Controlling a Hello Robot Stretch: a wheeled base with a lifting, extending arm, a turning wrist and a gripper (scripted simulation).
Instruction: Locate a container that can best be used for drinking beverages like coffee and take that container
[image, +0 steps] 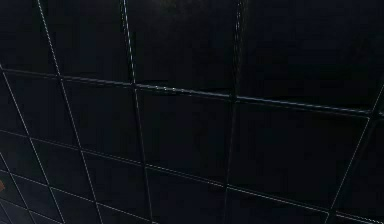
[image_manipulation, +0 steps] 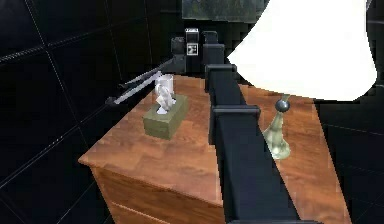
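Reaching across a wooden tabletop (image_manipulation: 120, 150) bearing a tissue box (image_manipulation: 165, 112) and lamp (image_manipulation: 310, 45), apparently searching, the robot's claw (image_manipulation: 122, 95) has an unreadable grip; the coffee cup's whereabouts cannot be told.

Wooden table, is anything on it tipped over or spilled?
No, nothing stands out. The tissue box sits upright on the wooden table, the lamp stands straight, and no spill shows on the wood.

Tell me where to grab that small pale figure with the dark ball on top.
Probably grip the figure by its slim neck under the ball, coming level from the side: it stands upright, narrow above a wider base, and the lamp shade crowds it overhead.
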